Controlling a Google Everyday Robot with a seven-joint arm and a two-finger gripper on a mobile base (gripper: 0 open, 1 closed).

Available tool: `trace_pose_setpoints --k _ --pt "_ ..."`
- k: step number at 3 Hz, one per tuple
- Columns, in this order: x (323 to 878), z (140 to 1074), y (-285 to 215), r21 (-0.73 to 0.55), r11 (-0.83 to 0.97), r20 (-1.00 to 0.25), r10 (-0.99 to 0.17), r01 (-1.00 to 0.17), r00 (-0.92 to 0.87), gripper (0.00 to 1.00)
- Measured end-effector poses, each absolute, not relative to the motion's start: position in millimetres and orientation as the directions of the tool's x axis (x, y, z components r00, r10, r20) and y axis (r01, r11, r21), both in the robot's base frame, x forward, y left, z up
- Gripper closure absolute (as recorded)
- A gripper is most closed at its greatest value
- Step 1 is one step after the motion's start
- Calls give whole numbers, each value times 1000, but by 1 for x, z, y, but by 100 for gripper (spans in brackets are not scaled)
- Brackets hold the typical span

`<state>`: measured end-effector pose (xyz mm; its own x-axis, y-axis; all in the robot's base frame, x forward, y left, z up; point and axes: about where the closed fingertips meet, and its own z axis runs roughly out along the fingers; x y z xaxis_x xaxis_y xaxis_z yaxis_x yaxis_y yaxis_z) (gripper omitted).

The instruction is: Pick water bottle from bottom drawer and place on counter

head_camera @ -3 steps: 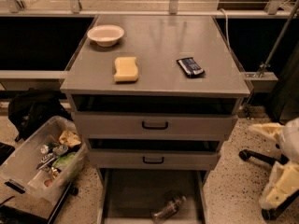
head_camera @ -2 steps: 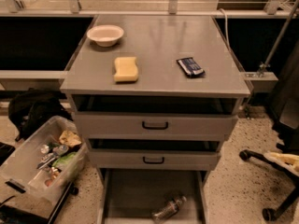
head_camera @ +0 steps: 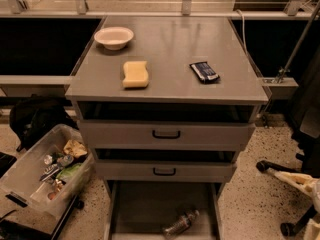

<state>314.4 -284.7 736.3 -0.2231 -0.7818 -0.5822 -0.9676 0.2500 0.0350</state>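
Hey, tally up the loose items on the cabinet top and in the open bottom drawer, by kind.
Bowl: 1
Sponge: 1
Snack packet: 1
Water bottle: 1
Total: 4
The first three lie on the counter, the last in the bottom drawer. The gripper is low at the right edge, away from both.

Water bottle [head_camera: 181,224] in bottom drawer [head_camera: 142,209]; pincer [head_camera: 293,178] low at right.

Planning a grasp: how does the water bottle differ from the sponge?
The water bottle is clear and lies in the bottom drawer; the sponge is yellow and sits on the counter. The bottle is slim, the sponge blocky. Both lie flat. The end effector is low at right.
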Motion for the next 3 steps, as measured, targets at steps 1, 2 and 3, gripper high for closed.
trace_pose_setpoints --k 1,2,3 --pt "314 713 -283 59 245 -585 -777 -968 -233 0" --pt "314 700 -282 73 242 -586 -774 -967 -238 0" --pt "330 655 -287 68 277 -626 -736 -958 -257 0"
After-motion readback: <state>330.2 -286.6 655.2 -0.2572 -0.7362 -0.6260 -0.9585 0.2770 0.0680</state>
